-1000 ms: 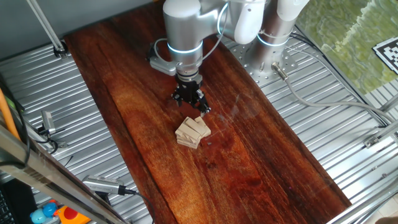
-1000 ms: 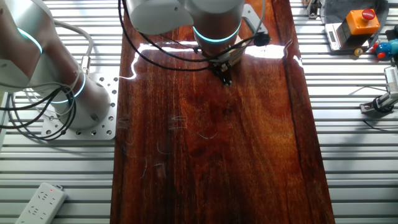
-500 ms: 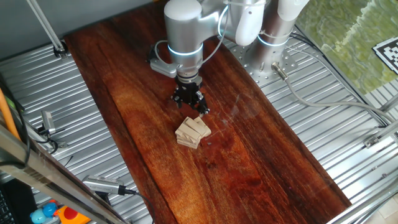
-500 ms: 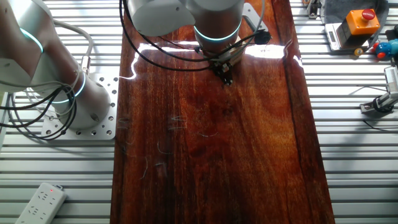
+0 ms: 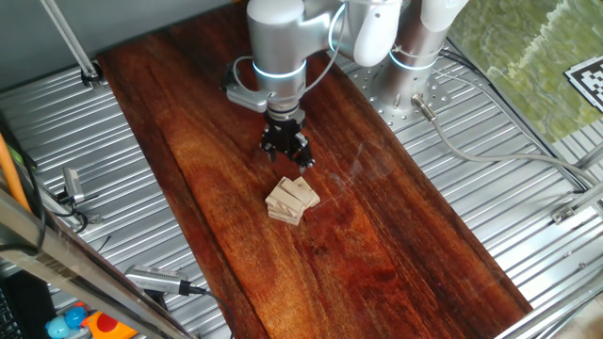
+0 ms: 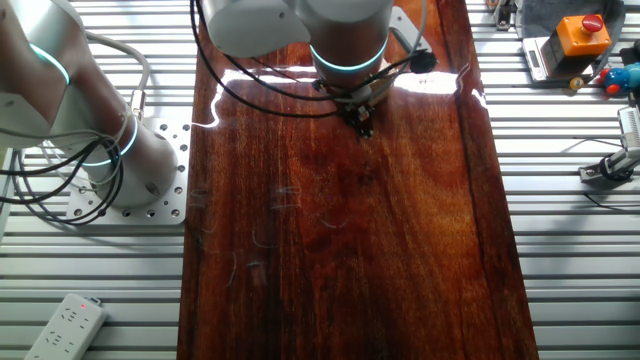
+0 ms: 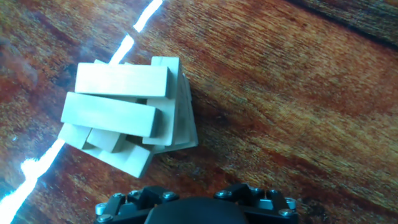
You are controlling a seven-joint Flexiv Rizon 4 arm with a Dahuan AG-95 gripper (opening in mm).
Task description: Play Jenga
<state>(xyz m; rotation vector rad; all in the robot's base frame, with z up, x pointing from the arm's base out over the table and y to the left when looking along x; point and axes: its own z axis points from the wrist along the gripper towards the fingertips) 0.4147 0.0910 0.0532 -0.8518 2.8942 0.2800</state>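
Pale Jenga point(image 7: 127, 118), claw point(image 5: 286, 151) fingertips visible

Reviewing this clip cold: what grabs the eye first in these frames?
The small Jenga stack of pale blocks, its crossed layers skewed, sits alone mid-way along the dark wood board. Just beyond it hangs the black pincer under the silver arm, apart from the blocks. A bright streak of reflected light crosses the board beside the stack in the hand view.

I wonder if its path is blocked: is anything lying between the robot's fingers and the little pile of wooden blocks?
Nothing. In one fixed view only bare board shows between the gripper and the blocks.
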